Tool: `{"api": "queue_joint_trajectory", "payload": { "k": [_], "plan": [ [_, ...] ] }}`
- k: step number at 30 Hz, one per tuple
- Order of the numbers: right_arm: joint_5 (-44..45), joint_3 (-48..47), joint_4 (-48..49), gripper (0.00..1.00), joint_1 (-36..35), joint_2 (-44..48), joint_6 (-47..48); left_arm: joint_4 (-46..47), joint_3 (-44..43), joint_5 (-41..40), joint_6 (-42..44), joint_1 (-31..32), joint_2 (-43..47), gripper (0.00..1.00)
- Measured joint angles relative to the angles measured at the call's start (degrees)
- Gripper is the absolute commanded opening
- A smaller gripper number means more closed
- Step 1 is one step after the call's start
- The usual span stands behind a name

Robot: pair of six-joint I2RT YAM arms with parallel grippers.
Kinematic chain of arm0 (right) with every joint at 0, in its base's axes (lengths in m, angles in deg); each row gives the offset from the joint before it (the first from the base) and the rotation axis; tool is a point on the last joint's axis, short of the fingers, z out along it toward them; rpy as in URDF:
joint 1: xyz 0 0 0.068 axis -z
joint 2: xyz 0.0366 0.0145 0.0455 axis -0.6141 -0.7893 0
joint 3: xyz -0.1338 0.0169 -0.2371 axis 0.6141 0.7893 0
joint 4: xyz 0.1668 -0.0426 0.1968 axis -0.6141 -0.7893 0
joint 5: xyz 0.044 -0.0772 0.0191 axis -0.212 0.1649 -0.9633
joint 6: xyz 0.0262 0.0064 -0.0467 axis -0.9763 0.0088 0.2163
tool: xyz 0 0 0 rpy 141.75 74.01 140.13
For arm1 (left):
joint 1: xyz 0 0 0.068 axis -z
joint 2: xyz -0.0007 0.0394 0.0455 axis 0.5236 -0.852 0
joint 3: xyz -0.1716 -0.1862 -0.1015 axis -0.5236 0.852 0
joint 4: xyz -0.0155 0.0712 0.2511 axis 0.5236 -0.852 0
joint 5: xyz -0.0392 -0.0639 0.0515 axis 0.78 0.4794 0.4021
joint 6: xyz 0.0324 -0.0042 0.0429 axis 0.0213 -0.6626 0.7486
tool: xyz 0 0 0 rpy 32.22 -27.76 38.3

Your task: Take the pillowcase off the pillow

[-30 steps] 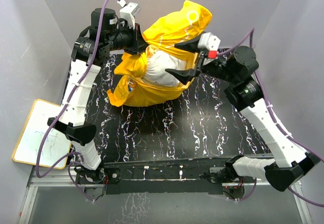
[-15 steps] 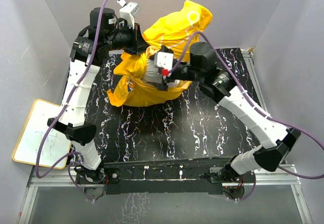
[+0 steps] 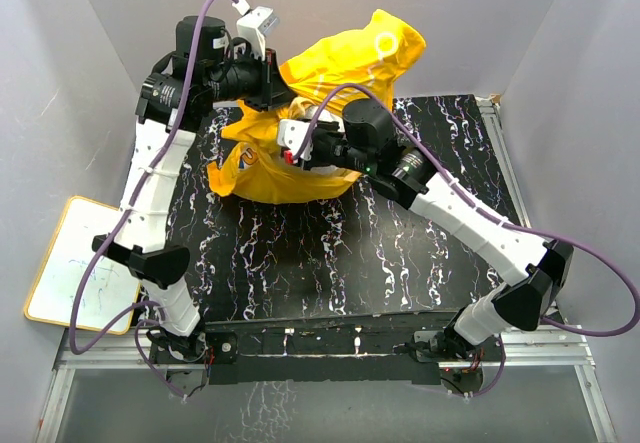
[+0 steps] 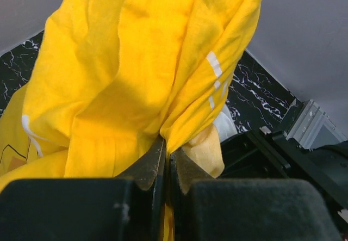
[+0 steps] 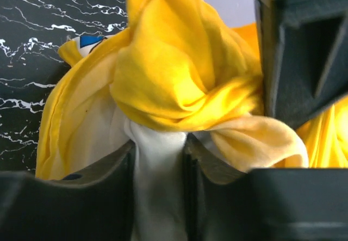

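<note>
Yellow pillowcase (image 3: 345, 58) sits bunched at the far middle of the table (image 3: 350, 253). Its upper part is lifted toward the back wall and its lower folds lie on the black marbled top. The left gripper (image 3: 275, 81) is at the bundle's left side, raised above the table. In the left wrist view its jaws are pressed together on a fold of the pillowcase, and the cloth rises up and away from the fingertips (image 4: 148, 167).

The right gripper (image 3: 300, 145) reaches in from the right, raised above the table against the front of the bundle. The right wrist view shows it pinching a strip of white pillow (image 5: 156, 143) between its fingers (image 5: 117, 170). Yellow folds are twisted just above the pinch and spill to both sides. Most of the pillow is hidden inside the pillowcase, with only that white strip and a little white beside it showing.

A whiteboard (image 3: 75, 263) lies beside the table's left edge, well apart from both grippers.
</note>
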Motion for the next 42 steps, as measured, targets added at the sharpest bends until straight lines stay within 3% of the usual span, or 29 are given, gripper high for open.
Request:
{"api": "queue_joint_trajectory", "payload": {
  "k": [2,4,11,16,23,31,38,39,41,42],
  "plan": [
    [0.1,0.3,0.9,0.12,0.7,0.0,-1.0,-0.5,0.0,0.2,0.7,0.0,0.4,0.00],
    [0.2,0.3,1.7,0.08,1.3,0.0,-2.3,-0.8,0.0,0.3,1.2,0.1,0.9,0.00],
    [-0.9,1.6,4.5,0.08,2.3,0.0,-8.3,-2.1,-0.3,-1.3,5.7,0.3,3.8,0.00],
    [-4.4,8.8,12.6,0.08,6.7,2.8,-16.3,-2.3,0.9,-4.8,11.0,0.9,6.4,0.00],
    [-8.1,17.1,18.8,0.08,8.7,8.2,-25.9,3.5,14.7,-12.5,18.3,1.8,12.2,0.00],
    [-12.3,19.8,20.2,0.08,11.2,11.6,-32.7,15.4,26.6,-18.0,23.5,2.3,15.0,0.00],
    [-17.8,29.2,29.9,0.08,22.4,15.6,-41.6,21.8,30.9,-20.7,25.3,1.6,15.0,0.00],
    [-18.4,30.4,31.2,0.08,24.3,16.1,-43.5,22.4,31.4,-21.4,25.6,1.0,15.0,0.06],
    [-19.6,31.2,33.0,0.08,25.9,16.2,-46.0,23.8,32.9,-22.7,26.0,-0.3,15.1,0.37],
    [-20.0,31.2,33.4,0.08,26.0,16.0,-47.1,23.9,33.4,-23.9,26.4,-0.8,15.2,0.42]
  ]
}}
